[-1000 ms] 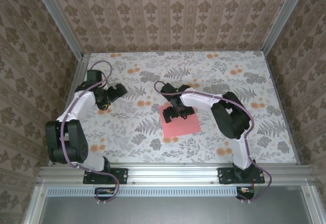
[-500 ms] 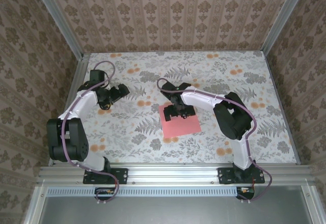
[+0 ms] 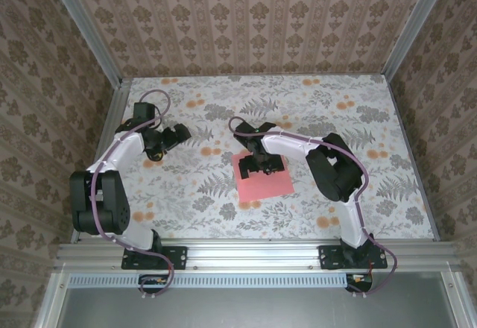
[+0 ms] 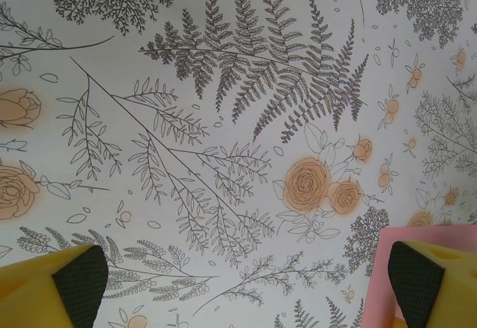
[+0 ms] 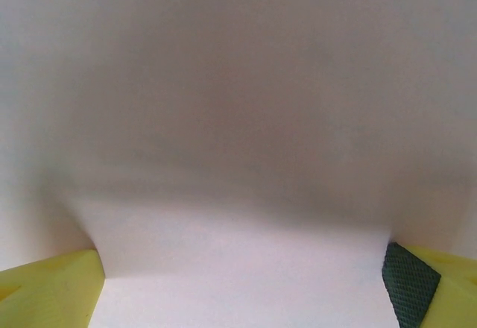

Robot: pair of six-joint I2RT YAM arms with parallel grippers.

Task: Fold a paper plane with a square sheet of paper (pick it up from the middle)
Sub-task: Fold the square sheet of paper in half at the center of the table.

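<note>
Top view, near edge first. The right arm (image 3: 339, 171) is based at 5 o'clock with its elbow folded high. Its forearm reaches toward 10 o'clock to mid-table, wrist pitched down. The right gripper (image 3: 262, 165) is low over the square sheet of paper (image 3: 267, 184), on the sheet's far half.

The left arm (image 3: 100, 201) is based at 7 o'clock. Its upper link stands up and the forearm runs toward 1 o'clock. The left gripper (image 3: 176, 134) points toward 3 o'clock over the floral tablecloth (image 3: 313, 112), well apart from the sheet and at about 10 o'clock of it.

The sheet lies flat near the table centre, slightly to the 6 o'clock side, with its edges a bit skewed to the table edge.

Right wrist view: the right gripper (image 5: 238, 291) has its jaws spread wide, one at each lower corner, with nothing pinched between them. The pale pink sheet (image 5: 238, 119) is very close below and blurred. Can't tell whether the tips touch it.

Left wrist view: the left gripper (image 4: 238, 291) also has its jaws fully apart and carries nothing. Below it are bare cloth with fern print and printed roses (image 4: 307, 186). A corner of the pink sheet (image 4: 447, 237) shows at 4 o'clock, just behind the right-hand jaw.
</note>
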